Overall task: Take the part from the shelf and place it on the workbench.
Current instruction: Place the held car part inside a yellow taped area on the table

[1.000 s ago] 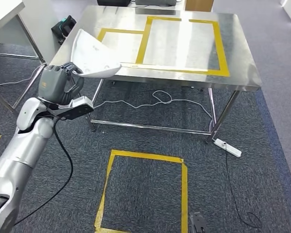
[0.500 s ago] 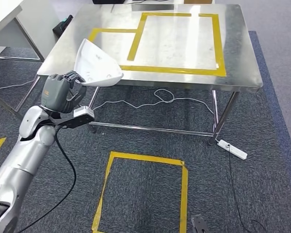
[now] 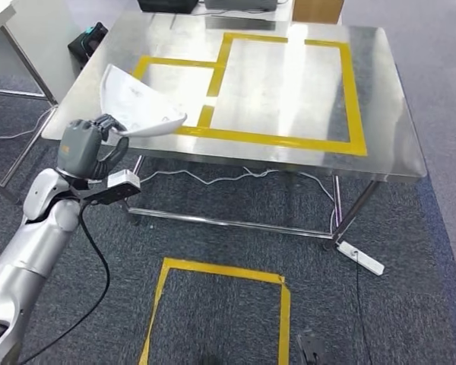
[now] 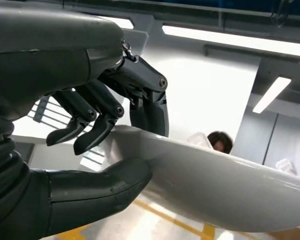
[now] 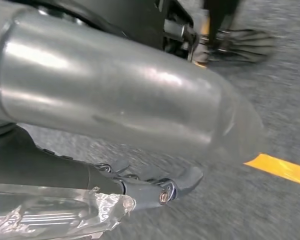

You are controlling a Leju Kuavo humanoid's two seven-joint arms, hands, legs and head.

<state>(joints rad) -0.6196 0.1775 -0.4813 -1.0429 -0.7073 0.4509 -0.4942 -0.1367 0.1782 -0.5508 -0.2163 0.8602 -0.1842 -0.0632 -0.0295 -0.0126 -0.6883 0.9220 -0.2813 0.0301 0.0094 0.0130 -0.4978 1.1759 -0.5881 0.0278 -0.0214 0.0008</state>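
Part (image 3: 137,106) carried closer, over workbench (image 3: 386,114) corner

Bright, even overhead light; glare on the steel workbench (image 3: 381,99); motion-blurred carpet (image 5: 276,90) in the right wrist view.

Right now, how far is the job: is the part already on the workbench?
Not yet. Done: the white part is off the shelf and gripped by the left hand. In hand: it hangs over the near left corner of the workbench. Left: setting it down and letting go.
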